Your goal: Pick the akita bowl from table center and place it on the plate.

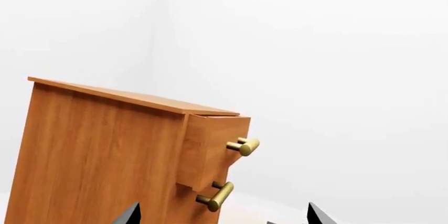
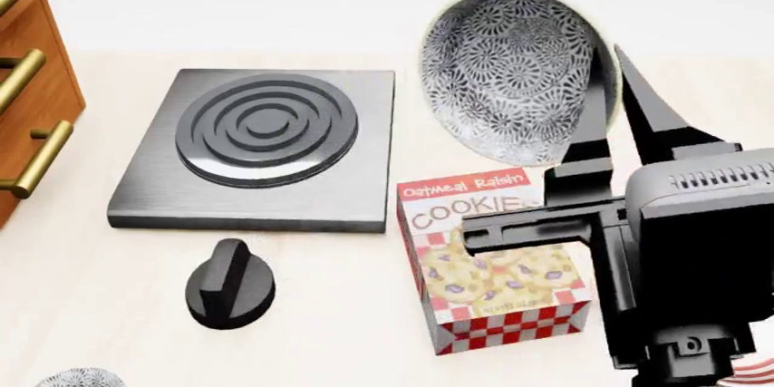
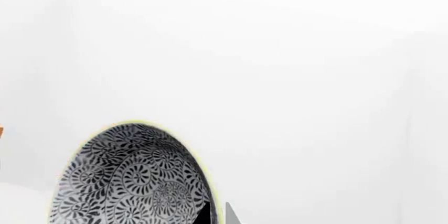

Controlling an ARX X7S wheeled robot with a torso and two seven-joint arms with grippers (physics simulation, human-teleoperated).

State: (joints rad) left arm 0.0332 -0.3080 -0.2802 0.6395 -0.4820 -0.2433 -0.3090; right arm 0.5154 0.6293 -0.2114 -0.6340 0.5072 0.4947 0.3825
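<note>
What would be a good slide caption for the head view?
Right gripper lifts the tilted akita bowl above a cookie box, beside a burner and knob.

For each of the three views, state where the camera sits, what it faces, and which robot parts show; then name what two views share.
Head view: on the head, looking down at the table, stove plate, cookie box; right gripper holds the akita bowl.
Left wrist view: on the left arm, facing a wooden cabinet; left gripper fingertips show.
Right wrist view: on the right arm, facing the bowl's interior.
Shared: bowl in head and right wrist views.
</note>
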